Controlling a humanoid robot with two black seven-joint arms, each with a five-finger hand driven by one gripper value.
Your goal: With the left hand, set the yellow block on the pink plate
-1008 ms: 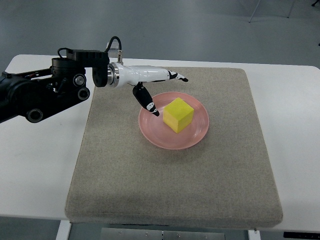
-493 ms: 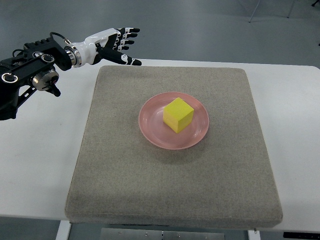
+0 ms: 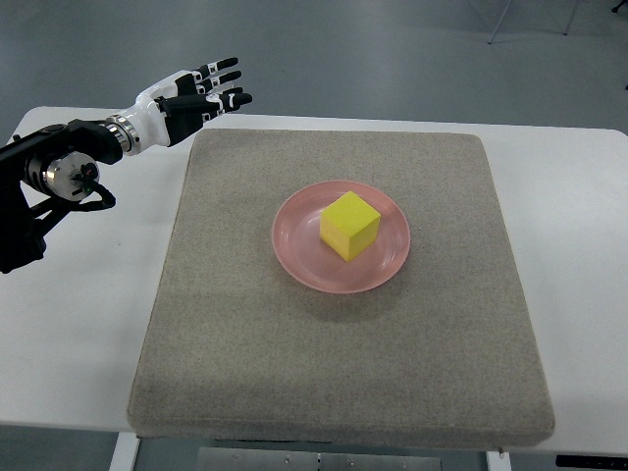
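block on plate, left hand clear

left to right. my left arm comes in from the left edge and my left hand (image 3: 191, 93) hangs over the far-left corner of the grey mat (image 3: 245, 373), roughly above where mat meets the white table (image 3: 78, 324). fingers are straight and spread, pointing right, holding nothing.

middle of the mat: the pink plate (image 3: 294, 250) with the yellow block (image 3: 349, 225) sitting on it, flat on one face, a bit right of the plate's centre, fully inside the rim. nothing touching it. hand and block are well apart.

right side: bare mat and table. my right arm doesn't show anywhere.

status, as i judge it: placement is done, block is released and stable on the plate. nothing left except parking the arm, if that counts.

diff vs earlier frames: a second ago my hand was just beside the plate's left rim, fingers open, thumb pointing down near the rim. half a second ago it was already up near the mat's far-left corner. now it sits slightly further left and lower in the frame, arm pulled back more toward the edge. block and plate haven't moved across all three.
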